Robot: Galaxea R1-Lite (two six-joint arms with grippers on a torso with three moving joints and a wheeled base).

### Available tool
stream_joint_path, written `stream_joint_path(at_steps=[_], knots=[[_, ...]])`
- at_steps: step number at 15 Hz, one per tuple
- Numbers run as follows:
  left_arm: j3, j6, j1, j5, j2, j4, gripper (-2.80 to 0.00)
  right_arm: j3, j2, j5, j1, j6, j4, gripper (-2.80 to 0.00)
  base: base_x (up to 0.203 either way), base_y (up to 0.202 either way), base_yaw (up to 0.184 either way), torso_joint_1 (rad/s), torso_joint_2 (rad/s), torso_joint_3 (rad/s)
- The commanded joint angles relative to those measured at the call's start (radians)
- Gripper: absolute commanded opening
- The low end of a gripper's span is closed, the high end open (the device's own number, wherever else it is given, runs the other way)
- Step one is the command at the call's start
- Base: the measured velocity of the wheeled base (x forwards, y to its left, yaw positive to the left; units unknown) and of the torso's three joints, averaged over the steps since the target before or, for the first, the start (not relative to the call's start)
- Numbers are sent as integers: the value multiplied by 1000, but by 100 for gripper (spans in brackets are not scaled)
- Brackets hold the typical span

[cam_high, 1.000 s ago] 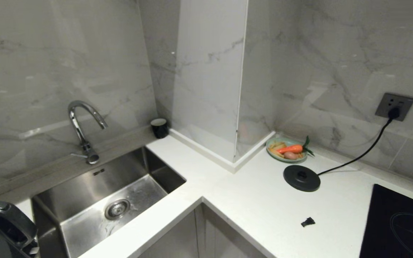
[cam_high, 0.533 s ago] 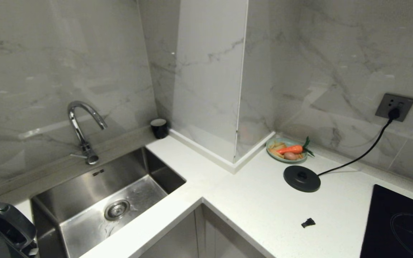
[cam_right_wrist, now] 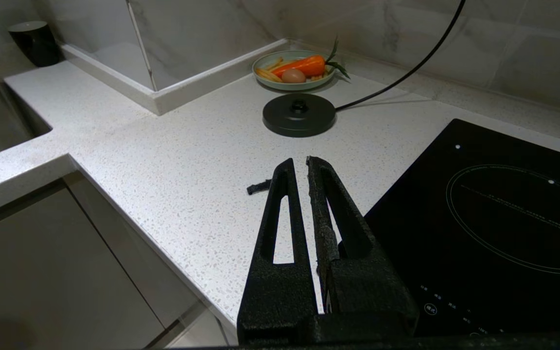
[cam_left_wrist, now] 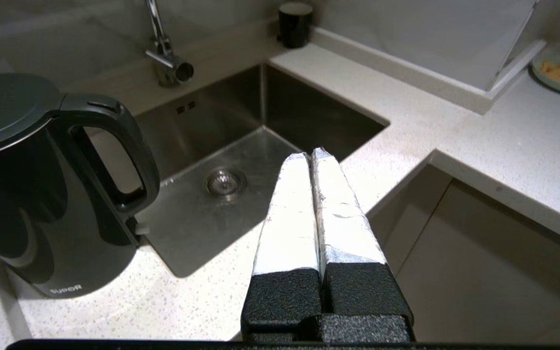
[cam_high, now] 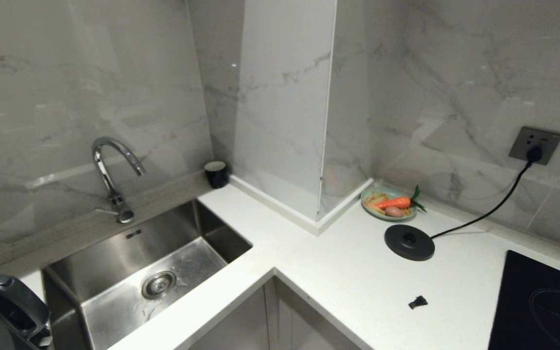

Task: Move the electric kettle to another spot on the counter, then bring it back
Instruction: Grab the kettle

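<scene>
Electric kettle stands upright on the counter at the left end of the sink, handle toward the basin, lid down. Left gripper hangs empty beside the kettle, above the sink's front edge, fingers pressed together. Right gripper, fingers nearly together, holds nothing, well right of the sink, between hob and base disc.

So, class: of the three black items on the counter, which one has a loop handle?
The electric kettle, standing left of the sink; the small black cup and the corded flat base disc have no handle.
</scene>
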Motion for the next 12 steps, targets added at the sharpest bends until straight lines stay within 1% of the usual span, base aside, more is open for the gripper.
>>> stream_joint_path(at_steps=[1, 5, 8, 9, 10, 12], knots=[[-70, -12, -8, 13, 223, 10, -280, 0, 0, 0, 0, -2, 0, -280, 0, 0, 0, 0, 0, 0], [-141, -77, 1, 72, 551, 17, -280, 0, 0, 0, 0, -2, 0, -280, 0, 0, 0, 0, 0, 0], [-113, -98, 38, 137, 731, 8, -280, 0, 0, 0, 0, -2, 0, -280, 0, 0, 0, 0, 0, 0], [-96, -102, 63, 145, 793, -20, -280, 0, 0, 0, 0, -2, 0, -280, 0, 0, 0, 0, 0, 0], [-77, -103, 100, 151, 859, -78, -280, 0, 0, 0, 0, -2, 0, -280, 0, 0, 0, 0, 0, 0], [-51, -101, 172, 158, 1004, -224, -280, 0, 0, 0, 0, -2, 0, -280, 0, 0, 0, 0, 0, 0]])
